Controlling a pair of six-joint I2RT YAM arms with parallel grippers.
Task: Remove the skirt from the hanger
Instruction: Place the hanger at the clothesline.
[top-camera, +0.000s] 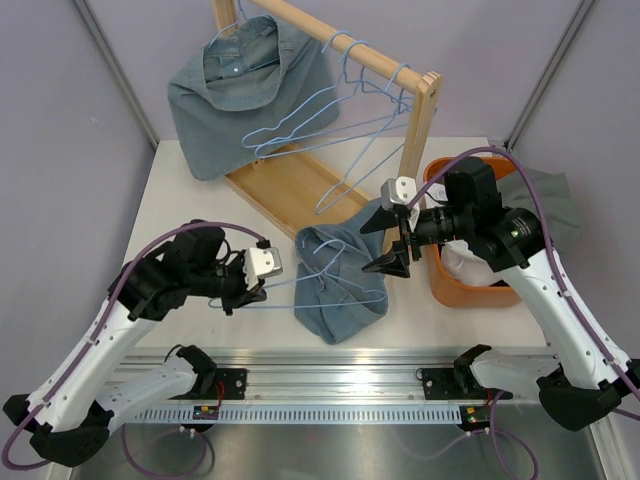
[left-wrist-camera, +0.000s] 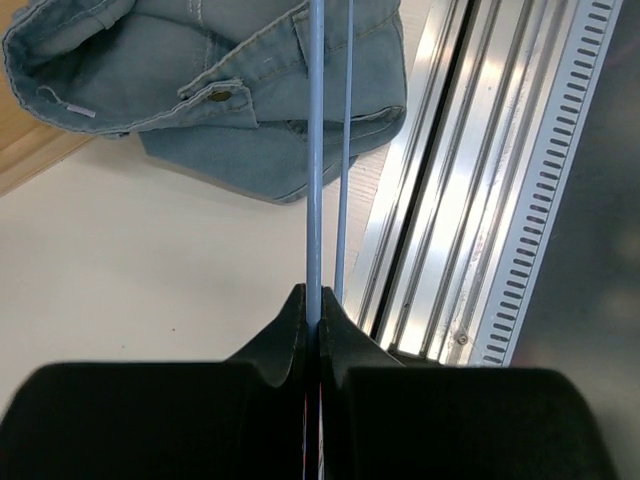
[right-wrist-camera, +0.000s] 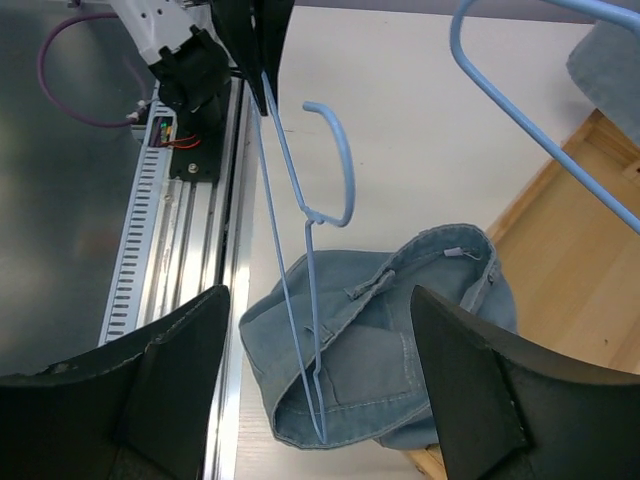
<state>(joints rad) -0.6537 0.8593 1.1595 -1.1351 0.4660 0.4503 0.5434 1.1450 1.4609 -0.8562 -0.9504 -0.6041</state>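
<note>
A blue denim skirt (top-camera: 335, 300) lies crumpled on the table in front of the rack. A light blue wire hanger (top-camera: 330, 272) is above it, fully out of the waistband (right-wrist-camera: 320, 432). My left gripper (top-camera: 262, 290) is shut on the hanger's wire (left-wrist-camera: 314, 180) left of the skirt (left-wrist-camera: 200, 80) and holds it level above the table. My right gripper (top-camera: 385, 247) is open and empty, hovering over the skirt's right side. In the right wrist view the hanger's hook (right-wrist-camera: 345, 180) and the skirt (right-wrist-camera: 430, 320) lie between its spread fingers (right-wrist-camera: 180, 370).
A wooden rack (top-camera: 300, 180) at the back carries another denim garment (top-camera: 240, 90) and several empty blue hangers (top-camera: 340, 110). An orange bin (top-camera: 440, 285) with white cloth stands at the right, grey cloth (top-camera: 555, 200) behind it. A metal rail (top-camera: 330, 385) runs along the near edge.
</note>
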